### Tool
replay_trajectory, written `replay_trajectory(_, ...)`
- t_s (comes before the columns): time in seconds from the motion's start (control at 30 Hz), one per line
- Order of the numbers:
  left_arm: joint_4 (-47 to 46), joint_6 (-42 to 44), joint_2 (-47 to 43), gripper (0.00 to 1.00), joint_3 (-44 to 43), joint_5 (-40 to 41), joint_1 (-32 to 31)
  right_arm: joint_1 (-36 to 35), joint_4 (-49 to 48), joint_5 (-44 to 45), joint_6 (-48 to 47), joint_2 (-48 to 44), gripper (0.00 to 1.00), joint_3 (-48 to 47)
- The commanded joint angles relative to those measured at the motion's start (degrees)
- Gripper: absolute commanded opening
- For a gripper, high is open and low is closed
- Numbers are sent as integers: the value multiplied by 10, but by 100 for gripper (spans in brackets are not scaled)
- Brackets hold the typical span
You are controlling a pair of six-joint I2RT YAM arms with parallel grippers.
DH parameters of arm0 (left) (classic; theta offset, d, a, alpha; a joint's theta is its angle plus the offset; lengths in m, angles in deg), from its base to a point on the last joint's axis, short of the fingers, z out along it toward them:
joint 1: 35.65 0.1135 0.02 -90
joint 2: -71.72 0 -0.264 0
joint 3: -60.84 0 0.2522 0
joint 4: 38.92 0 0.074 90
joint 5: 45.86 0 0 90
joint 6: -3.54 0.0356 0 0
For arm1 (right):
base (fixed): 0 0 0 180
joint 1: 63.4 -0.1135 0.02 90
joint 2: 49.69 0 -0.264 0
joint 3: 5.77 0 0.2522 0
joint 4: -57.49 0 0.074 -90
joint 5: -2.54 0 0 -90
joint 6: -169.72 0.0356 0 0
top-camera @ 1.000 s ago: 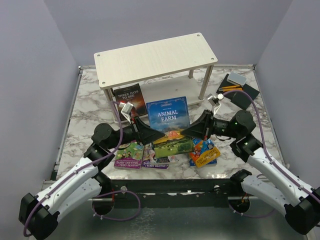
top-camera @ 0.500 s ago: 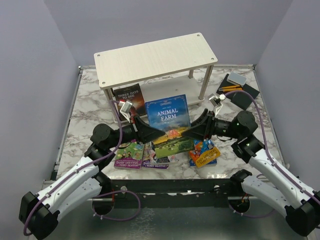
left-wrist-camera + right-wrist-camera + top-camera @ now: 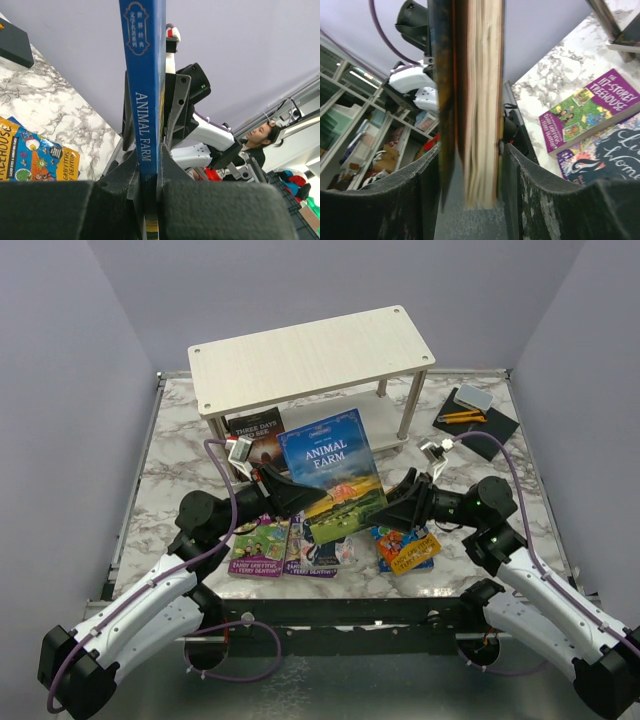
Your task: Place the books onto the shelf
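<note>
My left gripper [image 3: 303,497] pinches Animal Farm [image 3: 330,465] at its spine, holding it tilted above the table. My right gripper [image 3: 396,503] stands spread around its page edge.

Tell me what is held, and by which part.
Animal Farm book, clamped at its spine by the left gripper; the right gripper stands open around its pages.

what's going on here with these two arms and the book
The left gripper is clamped on the spine of the blue Animal Farm book, holding it tilted above the table in front of the shelf. The right gripper sits open around its page edge. Treehouse books lie flat below.
</note>
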Motion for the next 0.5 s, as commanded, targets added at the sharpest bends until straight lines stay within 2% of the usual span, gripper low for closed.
replay_trajectory(0.0,-53,-2,-8,0,-19,33,1,-9,-67,5,40,-8,52,8)
replay_trajectory(0.33,-51,-1,-10,0,-10,33,1,-15,-84,42,45,-1,38,-6)
replay_trajectory(0.47,-50,-1,-11,0,-8,33,1,-18,-84,61,46,4,25,-8)
